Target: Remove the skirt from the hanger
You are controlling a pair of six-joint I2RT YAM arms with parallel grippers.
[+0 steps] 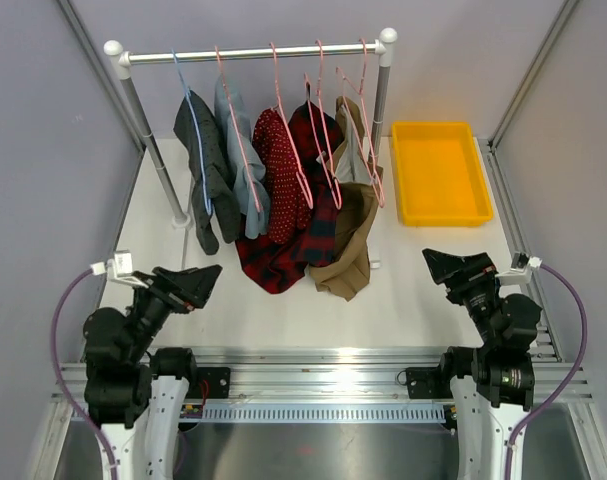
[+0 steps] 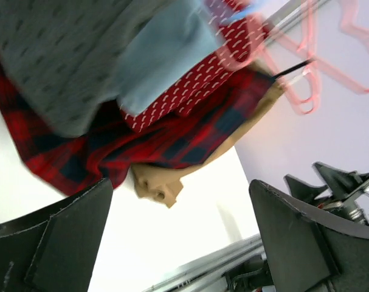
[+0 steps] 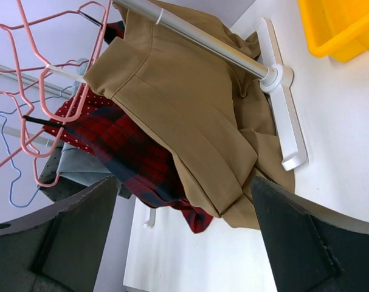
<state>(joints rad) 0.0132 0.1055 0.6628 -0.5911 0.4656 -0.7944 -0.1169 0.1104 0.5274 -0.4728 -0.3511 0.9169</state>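
Note:
Several garments hang on pink and blue hangers from a white rail. A tan skirt-like garment hangs rightmost on a pink hanger, its lower end bunched on the table. Beside it hang a red plaid garment and a red dotted one. My left gripper is open and empty, well above the table, to the left of and in front of the clothes. My right gripper is open and empty, to their right. The right wrist view shows the tan cloth ahead of the jaws; the left wrist view shows the plaid.
A yellow tray sits at the back right. A dark grey garment and a light blue one hang at the left. The rack's white foot rests on the table by the tan cloth. Grey walls enclose the table.

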